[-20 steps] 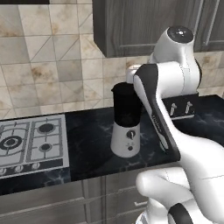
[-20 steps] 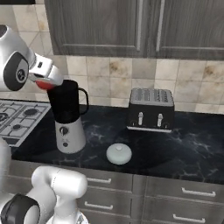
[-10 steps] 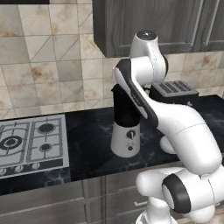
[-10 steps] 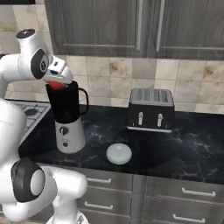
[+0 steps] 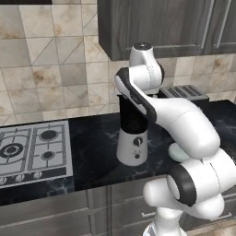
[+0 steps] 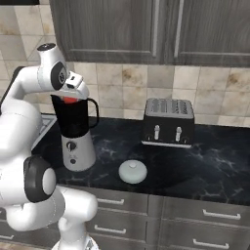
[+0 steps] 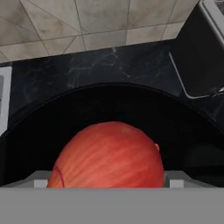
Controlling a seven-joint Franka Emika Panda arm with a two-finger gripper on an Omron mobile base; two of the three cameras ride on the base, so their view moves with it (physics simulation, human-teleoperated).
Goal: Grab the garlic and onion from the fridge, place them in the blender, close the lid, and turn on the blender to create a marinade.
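Observation:
The blender (image 6: 73, 121) stands on the black counter, its dark jug (image 5: 132, 115) on a silver-white base with a knob. My gripper (image 6: 71, 95) hangs right at the jug's open mouth, shut on a red onion (image 6: 70, 99). In the hand view the onion (image 7: 109, 156) sits between my fingertips (image 7: 41, 178), with the jug's dark round rim (image 7: 113, 94) directly beneath it. The pale domed lid (image 6: 132, 172) lies on the counter to the right of the blender, apart from it. The garlic and the fridge are out of view.
A black two-lever toaster (image 6: 168, 122) stands at the back right of the counter, near the tiled wall. A gas hob (image 5: 32, 150) lies left of the blender. Dark wall cupboards (image 6: 146, 29) hang above, and drawers run below the counter edge.
My arm has swung round and carried the onion a little right and down, from beside the jug's rim to its mouth. The blender, lid and toaster have stayed put.

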